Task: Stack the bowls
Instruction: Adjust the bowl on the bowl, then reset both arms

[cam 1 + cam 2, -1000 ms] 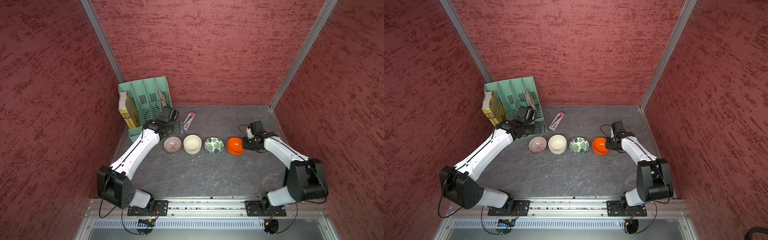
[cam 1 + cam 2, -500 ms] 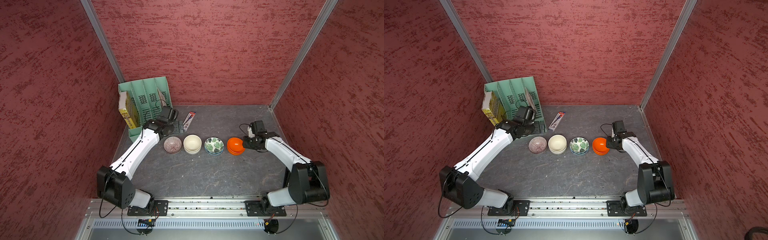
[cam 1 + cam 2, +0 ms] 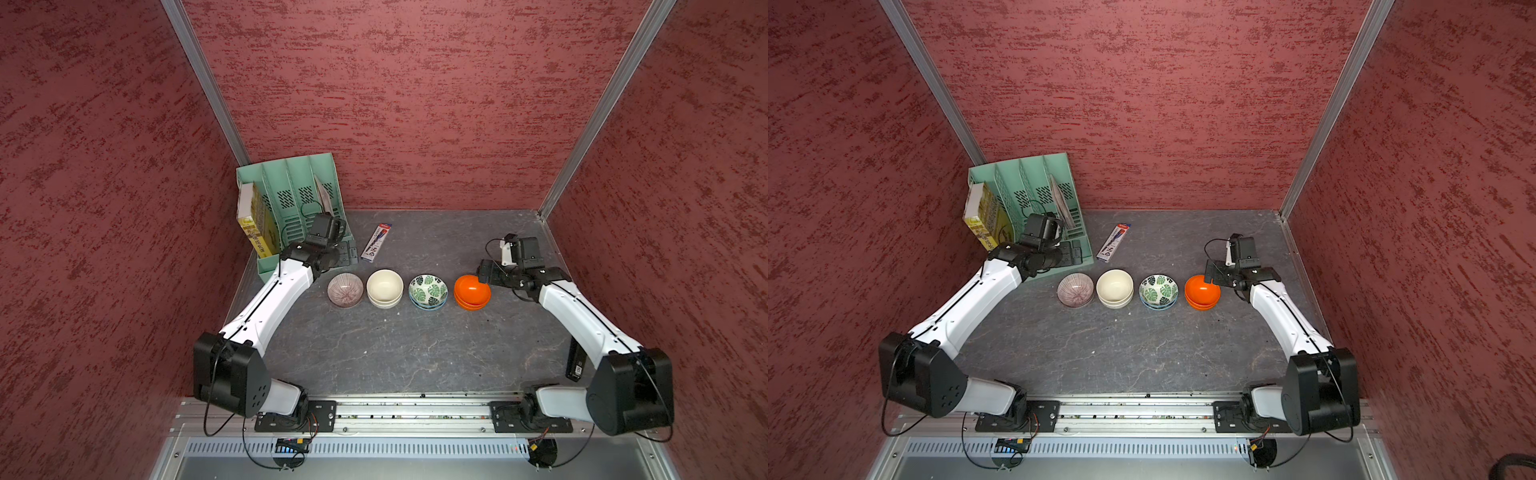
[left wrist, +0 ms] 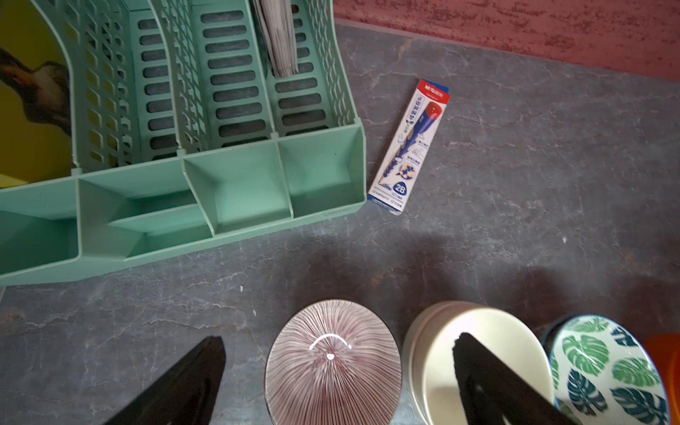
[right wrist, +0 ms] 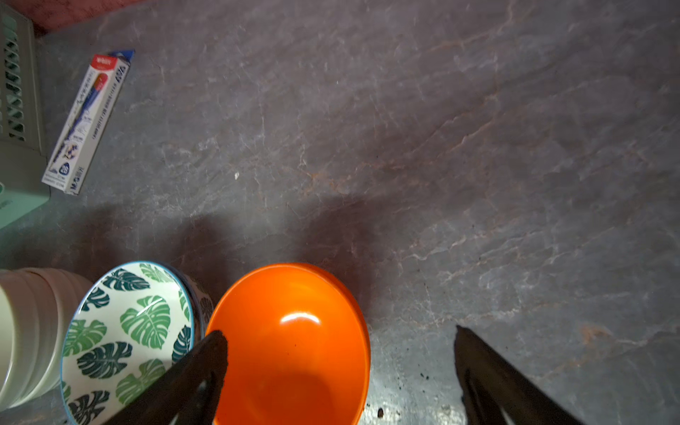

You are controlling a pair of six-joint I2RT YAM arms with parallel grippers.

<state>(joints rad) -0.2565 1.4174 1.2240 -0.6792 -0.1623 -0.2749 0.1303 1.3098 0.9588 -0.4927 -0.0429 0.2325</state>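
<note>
Four groups of bowls stand in a row across the table in both top views. From the left they are a purple-grey lined bowl (image 3: 344, 289), a cream stack (image 3: 385, 288), a green-leaf stack (image 3: 428, 291) and an orange stack (image 3: 471, 292). My right gripper (image 5: 338, 335) is open at the orange stack's (image 5: 290, 342) far right edge. One of its fingers hangs over the top bowl's inside, the other over bare table. My left gripper (image 4: 337, 340) is open and empty above the purple-grey bowl (image 4: 331, 368), with one finger over the cream stack (image 4: 478, 353).
A green file organizer (image 3: 291, 199) holding a yellow book (image 3: 253, 224) and papers fills the back left corner. A pencil box (image 3: 376, 242) lies just behind the bowls. A black device (image 3: 575, 361) lies by the right wall. Red walls close three sides.
My right gripper has opened and let go of the orange bowl's rim; that bowl now rests in the orange one below. The left arm has moved a little to the left.
</note>
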